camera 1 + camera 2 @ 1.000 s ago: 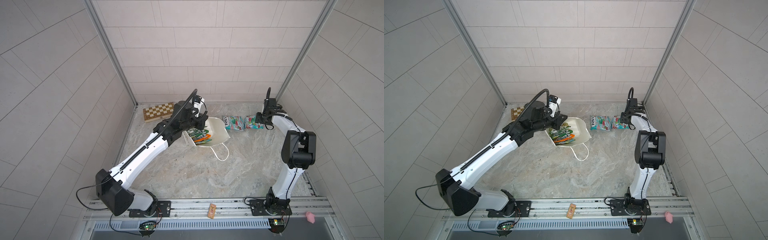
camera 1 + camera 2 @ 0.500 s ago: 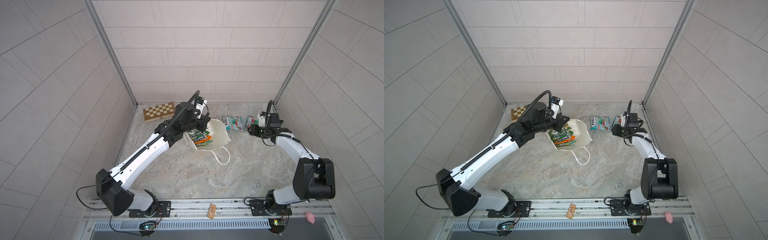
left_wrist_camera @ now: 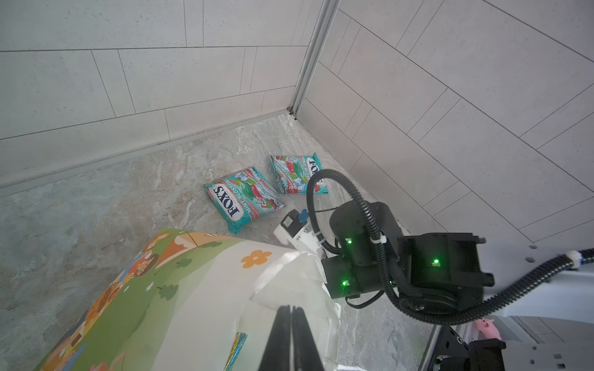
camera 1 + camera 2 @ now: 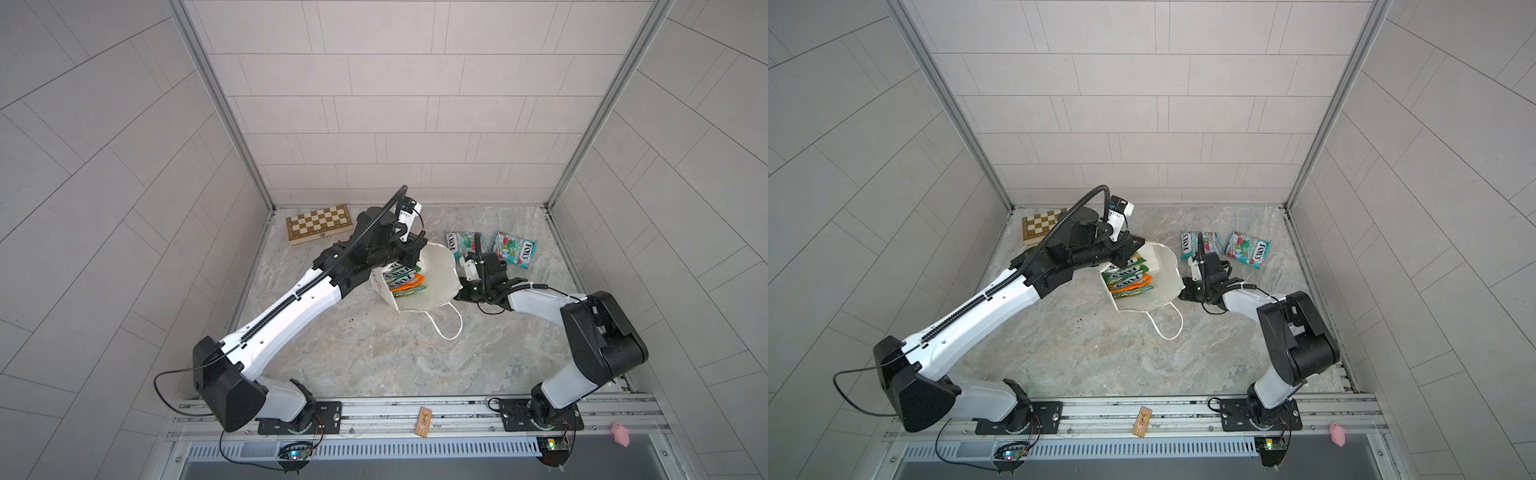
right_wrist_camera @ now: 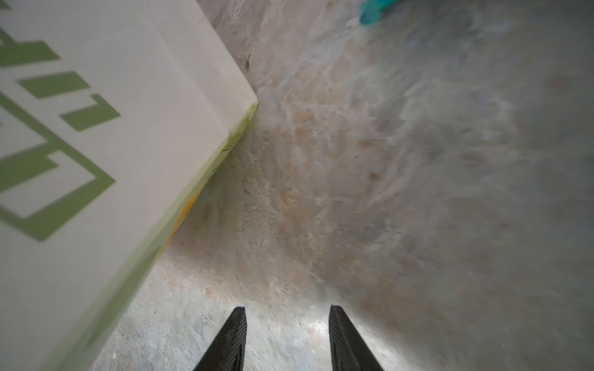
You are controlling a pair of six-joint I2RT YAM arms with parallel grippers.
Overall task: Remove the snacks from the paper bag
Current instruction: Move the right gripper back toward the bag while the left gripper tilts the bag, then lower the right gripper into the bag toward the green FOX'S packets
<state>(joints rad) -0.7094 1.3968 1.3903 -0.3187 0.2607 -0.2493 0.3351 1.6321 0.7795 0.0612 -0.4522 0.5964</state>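
Note:
The white paper bag (image 4: 432, 274) (image 4: 1160, 274) lies tilted on the floor with its mouth open. Several green and orange snacks (image 4: 405, 279) (image 4: 1128, 277) are stacked inside it. Two teal snacks (image 4: 459, 243) (image 4: 514, 248) lie on the floor behind the bag, also seen in the left wrist view (image 3: 244, 200) (image 3: 297, 173). My left gripper (image 4: 409, 259) (image 3: 291, 308) is shut on the bag's far rim. My right gripper (image 4: 461, 296) (image 5: 287, 321) hangs open low over bare floor, just beside the bag's printed side (image 5: 96, 128), with nothing between its fingers.
A wooden chessboard (image 4: 319, 223) (image 4: 1042, 224) lies at the back left by the wall. The bag's cord handle (image 4: 446, 324) loops onto the floor in front. A pink toy (image 4: 620, 433) and a small wooden piece (image 4: 424, 422) sit on the front rail.
My right arm has swung from the teal packets at the back down to the bag's right side, and its jaws have narrowed a little. The left gripper has kept its hold.

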